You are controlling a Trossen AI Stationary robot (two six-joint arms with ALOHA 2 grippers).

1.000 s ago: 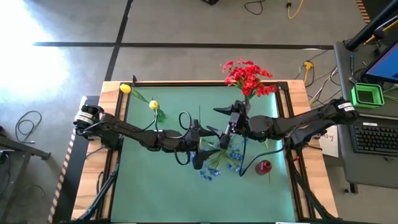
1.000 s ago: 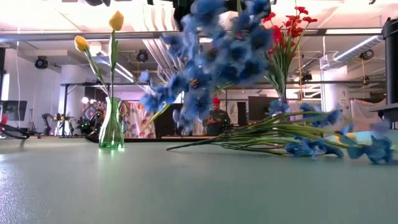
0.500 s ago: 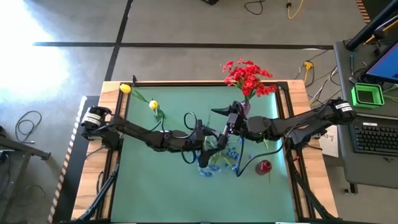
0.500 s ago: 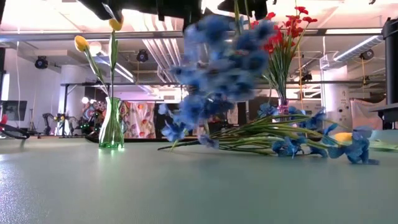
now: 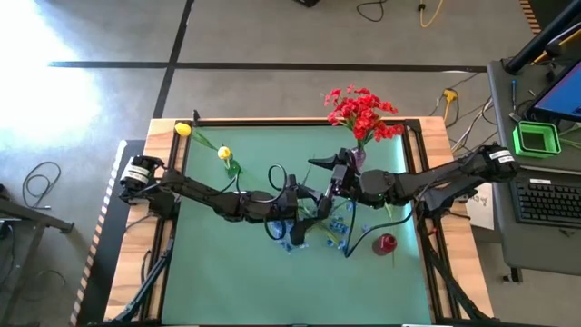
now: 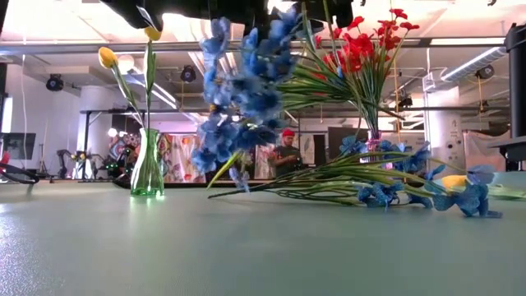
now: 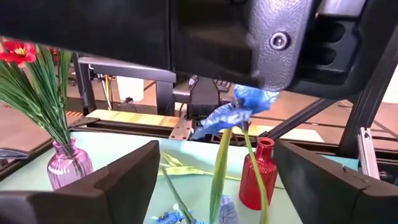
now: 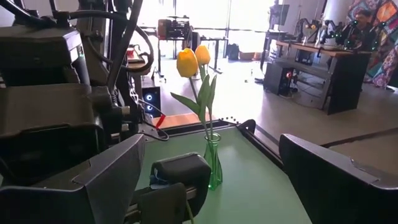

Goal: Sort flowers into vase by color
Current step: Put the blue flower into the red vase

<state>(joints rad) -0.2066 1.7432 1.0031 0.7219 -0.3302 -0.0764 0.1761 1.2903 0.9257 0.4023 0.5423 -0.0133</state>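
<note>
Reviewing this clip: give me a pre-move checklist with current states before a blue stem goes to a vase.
1. Blue flower stem off the table: ok, raised in the low view.
2. Left gripper around that stem: cannot tell; its fingers stand apart with stems between.
3. Right gripper free: ok, open, nothing held.
4. Red vase upright and empty: ok.
5. Yellow tulips already in the green vase: ok.
6. Red flowers in the purple vase: ok.
</note>
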